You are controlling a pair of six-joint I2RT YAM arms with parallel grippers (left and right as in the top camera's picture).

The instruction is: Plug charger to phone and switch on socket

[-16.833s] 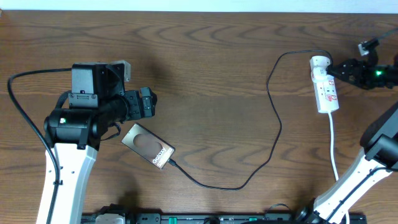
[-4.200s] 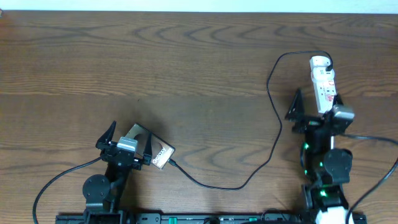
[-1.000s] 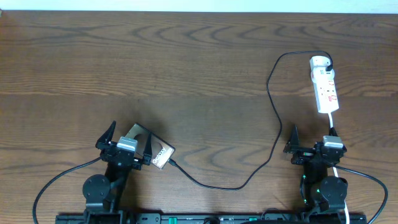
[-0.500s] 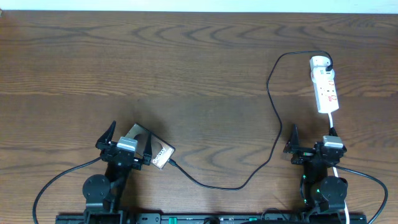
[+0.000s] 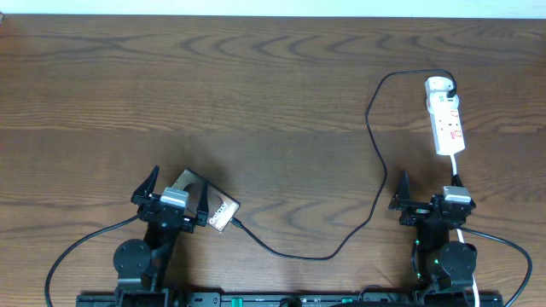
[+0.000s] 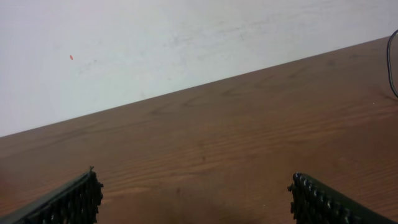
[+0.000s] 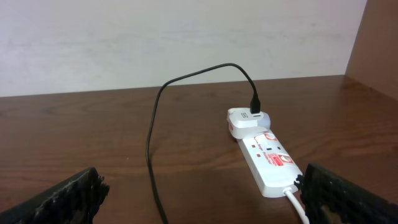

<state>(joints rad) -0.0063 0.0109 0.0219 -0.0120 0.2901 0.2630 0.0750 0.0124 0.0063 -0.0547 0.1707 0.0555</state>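
On table (image 5: 256, 85) — one phone (image 5: 217, 208), one charger (image 5: 386, 176), one socket (image 5: 447, 124).

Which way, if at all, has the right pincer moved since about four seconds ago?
Yes. The right pincer drew back toward the near edge of the table, away from the socket it stood beside.

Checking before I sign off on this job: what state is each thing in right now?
socket: lying flat; switch position unreadable.
charger: slack, one end seated in the socket, the other at the phone, looks plugged in.
phone: flat on the table.
left gripper: open, empty, over the phone.
right gripper: open, empty, short of the socket.
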